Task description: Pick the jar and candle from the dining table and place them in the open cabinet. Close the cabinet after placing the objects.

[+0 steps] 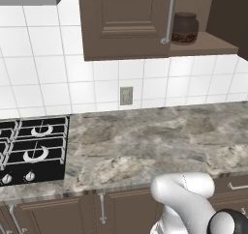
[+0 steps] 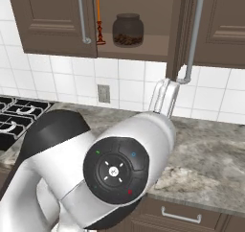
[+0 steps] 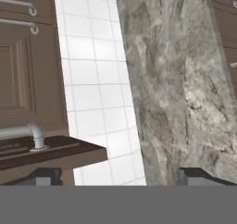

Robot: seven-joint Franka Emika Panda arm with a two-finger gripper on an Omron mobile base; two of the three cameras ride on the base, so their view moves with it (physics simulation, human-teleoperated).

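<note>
The dark brown wall cabinet [image 2: 143, 48] stands open, and both task objects are on its shelf. The clear jar [image 2: 128, 30] with brown contents sits mid-shelf, and it also shows in the left base view as the jar [image 1: 184, 28]. The thin orange candle [image 2: 98, 20] stands upright just left of it. The open door [image 2: 178, 29] is seen edge-on, with its long silver handle [image 2: 194, 34] to the right. My gripper [image 2: 165, 85] reaches up to that door's lower corner. It is open with nothing between its fingers; in the hand view the door's edge [image 3: 55, 151] is only near one fingertip. The dining table is out of view.
A marble counter [image 1: 145, 146] runs below the cabinet, with a black gas hob [image 1: 31, 148] at its left end. A wall outlet [image 1: 126, 95] sits in the white tiles. The neighbouring cabinet door [image 1: 126, 20] is shut. Brown drawer fronts [image 2: 186, 216] line the counter's front.
</note>
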